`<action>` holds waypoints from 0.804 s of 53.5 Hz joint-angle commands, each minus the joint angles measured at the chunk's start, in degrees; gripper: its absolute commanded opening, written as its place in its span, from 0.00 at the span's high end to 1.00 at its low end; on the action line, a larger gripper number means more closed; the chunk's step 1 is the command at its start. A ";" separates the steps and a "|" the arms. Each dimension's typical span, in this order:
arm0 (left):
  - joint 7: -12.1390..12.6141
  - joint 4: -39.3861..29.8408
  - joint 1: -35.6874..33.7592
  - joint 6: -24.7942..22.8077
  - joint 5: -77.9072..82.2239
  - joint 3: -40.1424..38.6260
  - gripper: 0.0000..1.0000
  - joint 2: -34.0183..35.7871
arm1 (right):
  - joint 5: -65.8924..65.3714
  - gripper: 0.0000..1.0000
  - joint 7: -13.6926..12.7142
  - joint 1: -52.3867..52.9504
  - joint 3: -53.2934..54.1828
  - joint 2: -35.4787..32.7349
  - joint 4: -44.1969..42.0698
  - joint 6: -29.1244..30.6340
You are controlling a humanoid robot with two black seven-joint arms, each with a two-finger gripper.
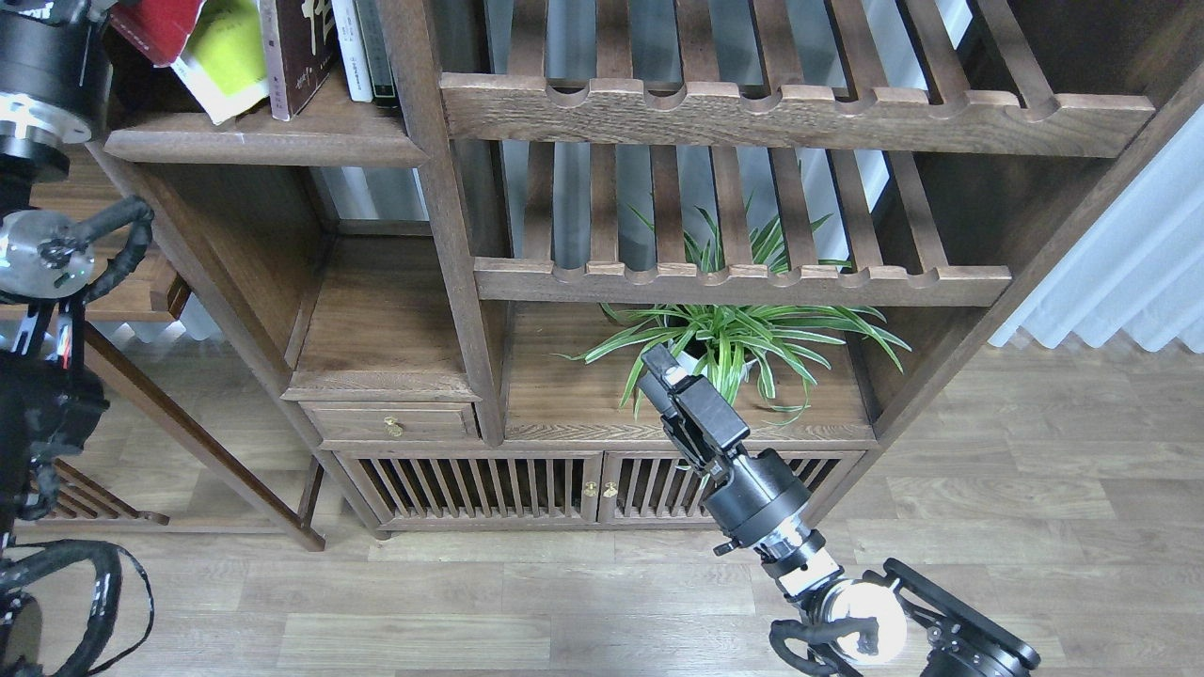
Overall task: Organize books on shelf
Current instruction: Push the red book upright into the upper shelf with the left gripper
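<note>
Five books stand at the top left on the dark-brown shelf (263,141). The red book (155,23) leans to the left at the far left. The yellow-green book (226,56) leans beside it, its lower corner past the shelf's front edge. The dark maroon book (296,52) stands nearly upright. My left arm rises along the left edge to the top left corner next to the red book, and its fingers are cut off by the frame. My right gripper (658,365) is low in the middle, in front of the plant, with its fingers together and empty.
Thin white (350,47) and dark-green (378,47) books stand right of the maroon one. Two slatted racks (752,113) with notched rails fill the right bay. A spider plant (743,334) sits on the cabinet top. A small drawer (390,423) is below the left bay.
</note>
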 commanded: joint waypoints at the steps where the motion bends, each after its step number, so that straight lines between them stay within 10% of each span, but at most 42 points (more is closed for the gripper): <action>1: -0.99 2.82 -2.45 0.24 0.05 2.36 1.00 0.00 | 0.07 0.19 0.00 -0.09 0.05 0.08 -0.05 0.00; 26: -2.13 8.89 -4.20 0.15 0.05 5.61 0.96 1.58 | -0.02 0.19 0.00 0.00 0.14 -0.09 -0.49 0.00; 43: -1.52 9.68 -3.68 0.59 -0.04 7.98 0.77 3.34 | 0.07 0.18 0.00 0.26 0.22 -0.01 -0.93 0.00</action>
